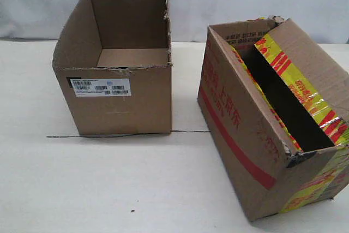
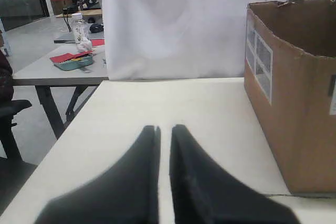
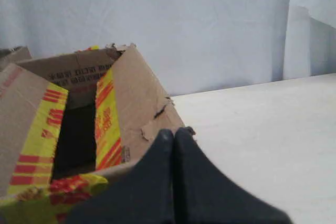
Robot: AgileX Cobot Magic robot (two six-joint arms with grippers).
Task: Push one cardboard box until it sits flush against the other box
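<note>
Taped cardboard box (image 1: 256, 129) sits angled, apart from the other box (image 1: 117, 66); both grippers – left (image 2: 164, 129), right (image 3: 173, 132) – pinched closed, empty

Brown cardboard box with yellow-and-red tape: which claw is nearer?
Right. The right claw sits by the brown taped box's flap; the left claw is beside the plain brown box.

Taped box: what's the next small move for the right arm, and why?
Probably nudge the right gripper forward into the taped box and push it toward the plain box. A strip of bare table separates the boxes, the taped one sits skewed, and the closed fingers are right by its outer flap.
</note>
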